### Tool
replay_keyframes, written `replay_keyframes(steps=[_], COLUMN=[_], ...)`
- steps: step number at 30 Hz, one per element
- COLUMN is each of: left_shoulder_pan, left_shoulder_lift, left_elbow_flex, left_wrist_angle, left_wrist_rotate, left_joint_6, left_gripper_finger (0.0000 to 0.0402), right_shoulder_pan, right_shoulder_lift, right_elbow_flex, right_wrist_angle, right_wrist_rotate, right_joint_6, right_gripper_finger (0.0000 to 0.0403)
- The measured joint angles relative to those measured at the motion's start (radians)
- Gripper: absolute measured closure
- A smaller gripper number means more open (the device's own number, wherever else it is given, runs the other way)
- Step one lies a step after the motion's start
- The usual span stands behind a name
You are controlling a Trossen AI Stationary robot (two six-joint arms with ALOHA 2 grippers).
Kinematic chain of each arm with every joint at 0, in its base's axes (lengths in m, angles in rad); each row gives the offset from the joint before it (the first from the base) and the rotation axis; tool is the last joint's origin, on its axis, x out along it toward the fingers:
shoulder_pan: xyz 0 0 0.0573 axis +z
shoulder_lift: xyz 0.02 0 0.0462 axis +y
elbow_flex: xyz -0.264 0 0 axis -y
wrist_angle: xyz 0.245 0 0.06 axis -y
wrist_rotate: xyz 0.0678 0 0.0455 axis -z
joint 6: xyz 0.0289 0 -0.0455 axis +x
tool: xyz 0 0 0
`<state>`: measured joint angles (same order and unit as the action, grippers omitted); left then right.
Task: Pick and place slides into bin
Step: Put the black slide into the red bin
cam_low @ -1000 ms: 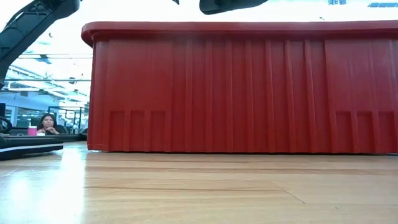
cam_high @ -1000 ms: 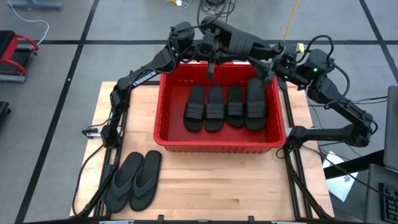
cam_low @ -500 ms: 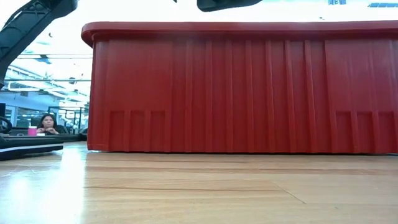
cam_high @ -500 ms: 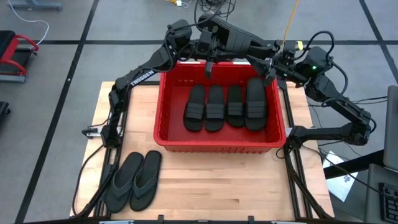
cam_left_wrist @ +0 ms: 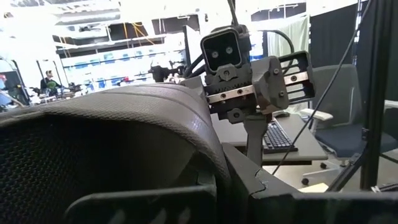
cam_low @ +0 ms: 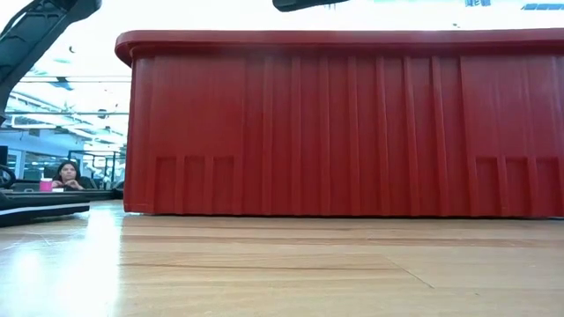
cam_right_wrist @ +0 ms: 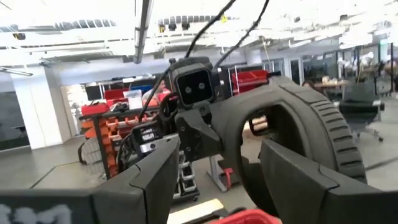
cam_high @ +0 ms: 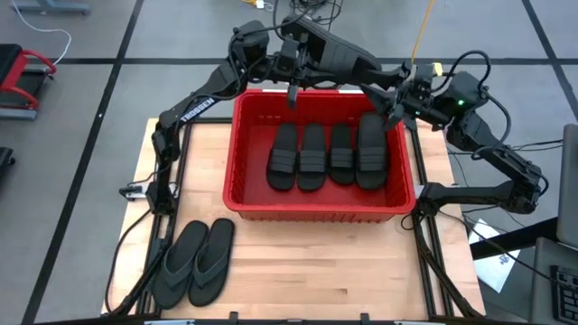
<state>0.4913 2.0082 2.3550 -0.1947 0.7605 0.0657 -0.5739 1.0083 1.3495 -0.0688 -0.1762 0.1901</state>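
Observation:
The red bin (cam_high: 230, 194) stands on the table's far half, also seen in the low view (cam_low: 352, 123). Several strap slides (cam_high: 327, 155) lie side by side on its floor. Two thong slides (cam_high: 194, 262) lie flat on the table's near left. My left gripper (cam_high: 316, 56) is shut on one more black slide (cam_high: 354, 61), high above the bin's far rim. My right gripper (cam_high: 396, 95) is open above the bin's far right corner. Its fingers (cam_right_wrist: 298, 180) stand either side of that slide's strap end (cam_right_wrist: 311, 124); I cannot tell whether they touch it. My left gripper pinches the slide by the edge of its sole (cam_left_wrist: 208, 168) at the end nearer the table's left, between its two fingers. The fingers come about level from the left. The slide is lifted clear, and its textured sole (cam_left_wrist: 112, 130) reaches out toward my right gripper (cam_left_wrist: 255, 93).
Bare wood lies in front of the bin and right of the thong slides. My left arm (cam_low: 35, 26) crosses the low view's upper left corner. A person (cam_low: 66, 174) sits far off in the room beyond the table.
My left gripper has gone toward the table's far left and a little up, still shut on the slide, which has moved with it and stays clear above the bin's far rim.

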Motion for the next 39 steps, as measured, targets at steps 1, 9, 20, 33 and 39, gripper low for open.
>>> replay_keyframes(steps=[1,9,20,33,39], left_shoulder_pan=[-0.002,0.010,0.057,0.061,0.028], left_shoulder_lift=[0.000,0.000,-0.003,-0.003,-0.003], left_elbow_flex=[0.000,0.000,0.002,0.002,0.003], left_wrist_angle=[-0.003,0.013,-0.059,0.114,0.101], left_wrist_rotate=[-0.003,-0.021,-0.028,-0.081,-0.102], left_joint_6=[0.003,-0.001,-0.026,-0.123,-0.103], left_gripper_finger=[0.0401,0.0401,0.0401,0.0401,0.0401], right_shoulder_pan=[0.000,0.019,0.024,0.048,0.107], right_shoulder_lift=[0.004,0.041,0.010,0.078,0.110], right_elbow_flex=[0.000,0.004,0.053,0.057,0.056], right_wrist_angle=[-0.010,-0.006,-0.041,-0.062,0.016], right_wrist_rotate=[-0.008,-0.026,0.008,-0.012,0.114], right_joint_6=[0.006,-0.008,-0.069,-0.058,-0.215], right_gripper_finger=[0.0186,0.0186,0.0186,0.0186,0.0186])
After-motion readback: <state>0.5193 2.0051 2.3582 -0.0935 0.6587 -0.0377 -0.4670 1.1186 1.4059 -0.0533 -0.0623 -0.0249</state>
